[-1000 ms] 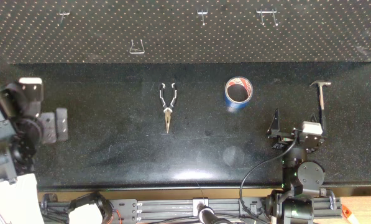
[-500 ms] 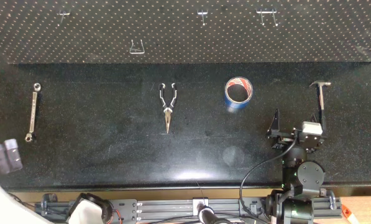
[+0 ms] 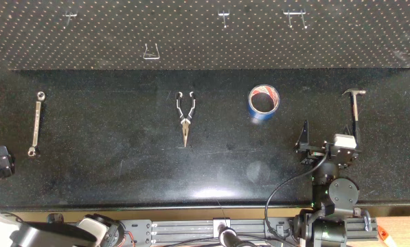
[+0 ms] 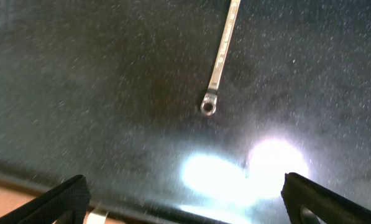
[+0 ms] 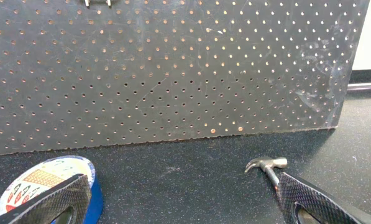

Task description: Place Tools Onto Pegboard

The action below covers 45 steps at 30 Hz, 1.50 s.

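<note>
Pulled back to the near-left edge of the table (image 3: 122,161) since a second ago, your left gripper (image 4: 185,190) stands with jaws wide open and the wrench (image 4: 221,59) lies flat ahead of them, well apart, apparently a light, stiff, slippery steel bar best pinched across mid-shank.

No legible text anywhere. Tape roll (image 5: 36,177), 2 o'clock from the centre of the worktop (image 3: 122,158), has a printed label with red and blue marks, too small to read. Wrench (image 4: 222,50), at 9 o'clock, shows faint marks along the shank, unreadable.
</note>
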### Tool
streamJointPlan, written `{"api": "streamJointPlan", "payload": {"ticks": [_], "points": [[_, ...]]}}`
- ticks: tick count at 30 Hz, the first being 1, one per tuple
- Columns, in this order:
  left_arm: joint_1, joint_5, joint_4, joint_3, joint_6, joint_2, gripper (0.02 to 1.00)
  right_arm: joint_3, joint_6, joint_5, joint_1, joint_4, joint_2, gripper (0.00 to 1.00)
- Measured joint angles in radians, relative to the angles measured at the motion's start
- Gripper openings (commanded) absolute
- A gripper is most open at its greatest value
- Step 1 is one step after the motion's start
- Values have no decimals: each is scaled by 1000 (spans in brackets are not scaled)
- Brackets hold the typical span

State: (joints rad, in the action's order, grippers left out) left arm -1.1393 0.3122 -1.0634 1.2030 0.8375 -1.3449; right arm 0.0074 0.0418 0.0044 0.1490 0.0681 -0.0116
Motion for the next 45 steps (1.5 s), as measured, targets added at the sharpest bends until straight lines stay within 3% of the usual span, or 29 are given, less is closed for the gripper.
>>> {"api": "streamJointPlan", "payload": {"ticks": [8,20,38,45], "points": [[9,89,82,0,3,-182,996,0,0,0,0,0,0,972],[188,58,246,0,26,-356,996,0,0,0,0,0,0,969],[307,10,369,0,28,-500,996,0,-3,0,0,0,0,972],[323,9,429,0,-66,-521,996,0,-3,0,0,0,0,972]]}}
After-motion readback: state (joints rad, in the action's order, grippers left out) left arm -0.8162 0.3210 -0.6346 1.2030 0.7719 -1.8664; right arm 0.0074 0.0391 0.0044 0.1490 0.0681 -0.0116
